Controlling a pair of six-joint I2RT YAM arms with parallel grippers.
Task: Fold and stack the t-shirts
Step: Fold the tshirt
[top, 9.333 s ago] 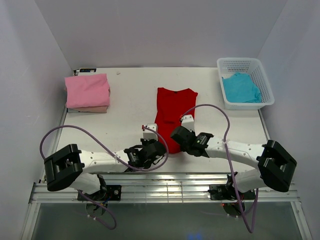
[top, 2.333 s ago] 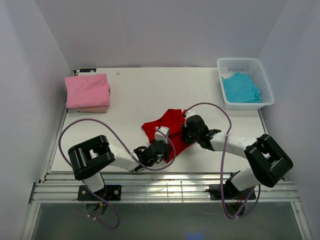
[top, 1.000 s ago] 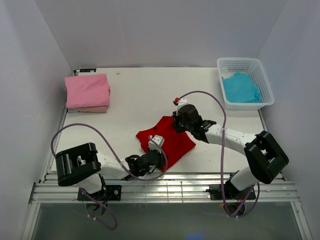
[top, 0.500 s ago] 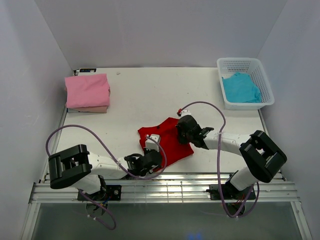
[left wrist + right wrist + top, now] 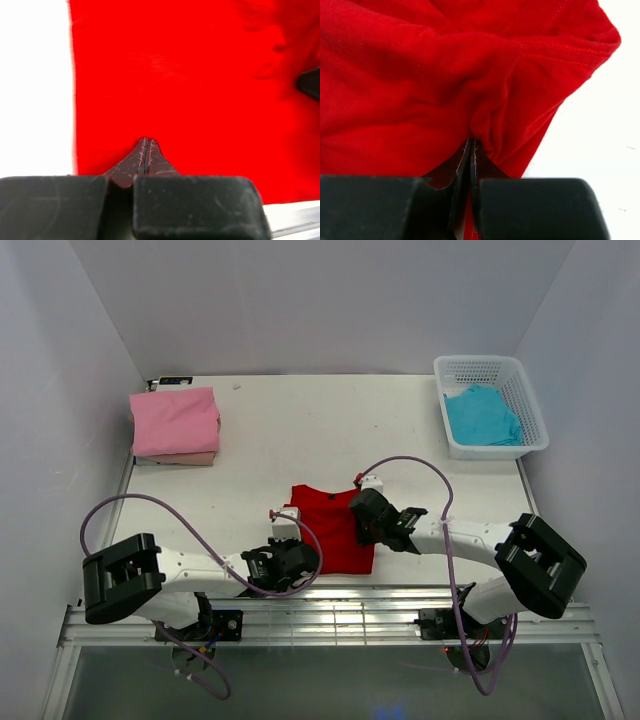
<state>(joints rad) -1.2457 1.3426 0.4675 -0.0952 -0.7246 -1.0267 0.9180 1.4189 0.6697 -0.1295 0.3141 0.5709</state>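
Where the red shirt [image 5: 335, 530] lies: at the near edge of the counter [image 5: 280, 430], about midway along it, folded to a rough rectangle.
Red shirt, cloth: bright red, soft and plain; smooth and flat on its left half, gathered in deep folds at the right, where a stitched hem shows.
Left hand [image 5: 145, 142]: fingers together, tips on flat red cloth by the shirt's near left corner; whether any cloth is nipped between them cannot be told.
Right hand [image 5: 471, 143]: fingers clamped on a bunched fold at the red shirt's right side.
Pink shirt [image 5: 175, 420]: folded square at the far left of the counter, lying on a folded beige shirt [image 5: 180, 459].
Turquoise shirt [image 5: 482, 415]: crumpled, inside the basket [image 5: 527, 400].
Basket: white plastic lattice, rectangular, at the far right corner.
Counter: matt white, flat.
Room: plain pale walls on three sides.
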